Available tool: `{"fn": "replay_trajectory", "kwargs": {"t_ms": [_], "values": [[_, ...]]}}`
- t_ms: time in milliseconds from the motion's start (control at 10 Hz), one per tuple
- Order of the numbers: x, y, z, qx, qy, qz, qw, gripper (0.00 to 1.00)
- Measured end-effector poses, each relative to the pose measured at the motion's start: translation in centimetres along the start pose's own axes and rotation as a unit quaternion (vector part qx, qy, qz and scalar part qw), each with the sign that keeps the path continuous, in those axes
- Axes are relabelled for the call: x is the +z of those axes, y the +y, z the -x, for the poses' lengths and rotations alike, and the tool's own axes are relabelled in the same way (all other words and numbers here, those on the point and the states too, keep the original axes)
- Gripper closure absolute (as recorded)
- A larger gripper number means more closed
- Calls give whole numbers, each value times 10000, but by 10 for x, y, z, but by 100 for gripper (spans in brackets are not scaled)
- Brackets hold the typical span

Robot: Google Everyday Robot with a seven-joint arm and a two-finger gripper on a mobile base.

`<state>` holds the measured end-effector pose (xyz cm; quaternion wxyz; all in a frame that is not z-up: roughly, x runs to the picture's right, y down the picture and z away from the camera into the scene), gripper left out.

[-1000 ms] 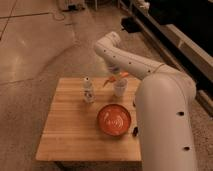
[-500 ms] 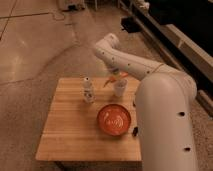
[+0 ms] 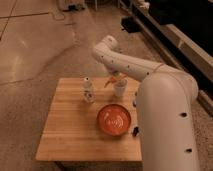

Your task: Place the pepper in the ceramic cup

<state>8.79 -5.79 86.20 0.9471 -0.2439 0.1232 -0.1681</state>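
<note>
Though the arm hides most of it, the gripper hangs just above the ceramic cup near the table's far right edge, the pepper slanting beneath it; its grip I cannot tell.

The slim orange pepper hangs tilted from the tool just above the rim of the upright whitish ceramic cup at the worktop's far edge.
</note>
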Motion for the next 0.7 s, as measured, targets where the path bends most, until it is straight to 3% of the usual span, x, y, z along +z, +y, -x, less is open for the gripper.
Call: {"fn": "replay_trajectory", "kwargs": {"t_ms": [700], "values": [[1, 0, -1, -9, 197, -127, 9997, 99]]}}
